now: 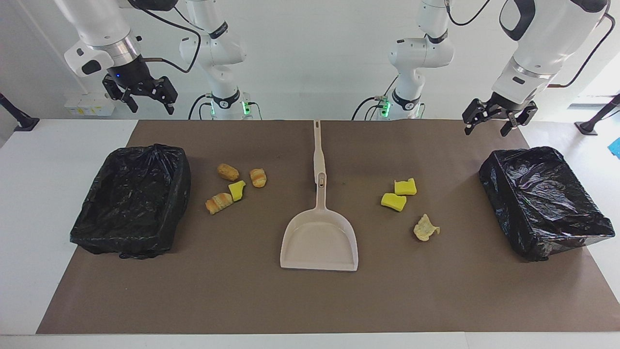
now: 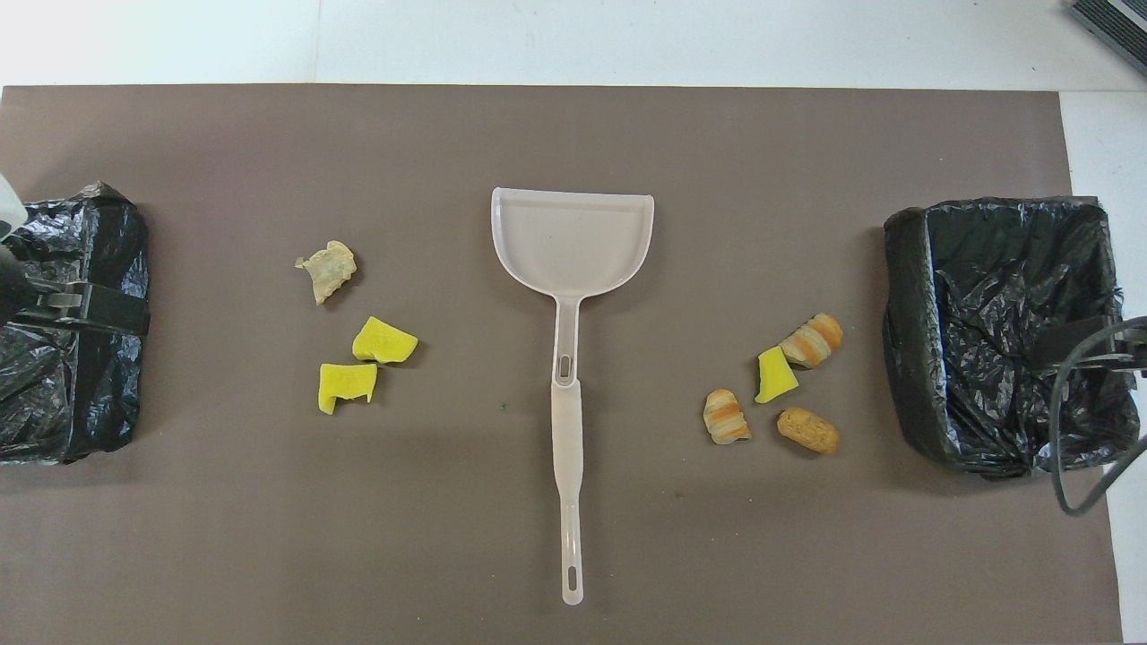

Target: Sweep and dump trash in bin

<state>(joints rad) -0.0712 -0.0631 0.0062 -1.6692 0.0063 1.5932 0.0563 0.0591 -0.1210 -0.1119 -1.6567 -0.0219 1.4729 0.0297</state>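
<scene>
The trash lies in two clusters on the brown mat. Toward the right arm's end are three bread pieces (image 1: 227, 171) (image 2: 808, 430) and a yellow sponge chunk (image 1: 237, 190) (image 2: 775, 375). Toward the left arm's end are two yellow sponge chunks (image 1: 393, 201) (image 2: 346, 385) and a pale chip (image 1: 426, 228) (image 2: 327, 269). A bin lined with a black bag (image 1: 133, 203) (image 2: 995, 331) stands at the right arm's end, another bin (image 1: 542, 201) (image 2: 81, 376) at the left arm's end. My right gripper (image 1: 151, 107) hangs open above the bin at the right arm's end. My left gripper (image 1: 487, 130) also hangs open, holding nothing.
A beige dustpan (image 1: 319, 237) (image 2: 572, 242) lies flat in the middle of the mat between the two clusters, its long handle (image 1: 317, 150) pointing toward the robots. White table borders the mat at both ends.
</scene>
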